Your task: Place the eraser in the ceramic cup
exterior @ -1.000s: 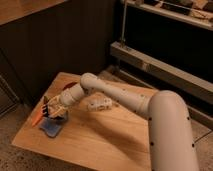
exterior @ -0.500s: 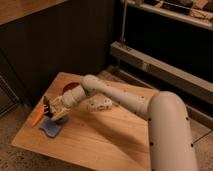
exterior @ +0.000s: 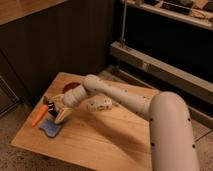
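The eraser and the ceramic cup cannot be picked out with certainty; both are probably being hidden under the wrist at the table's (exterior: 100, 145) left end. The gripper (exterior: 56, 113) is being held high there, well above the light-blue pad (exterior: 50, 128), with an orange carrot-like object (exterior: 39, 116) lying just beside it and a red bowl (exterior: 69, 86) behind. A pale crumpled object (exterior: 99, 104) is resting under the forearm. A release made off-centre is judged likely to drop the eraser beside the cup, or the cup may be knocked over.
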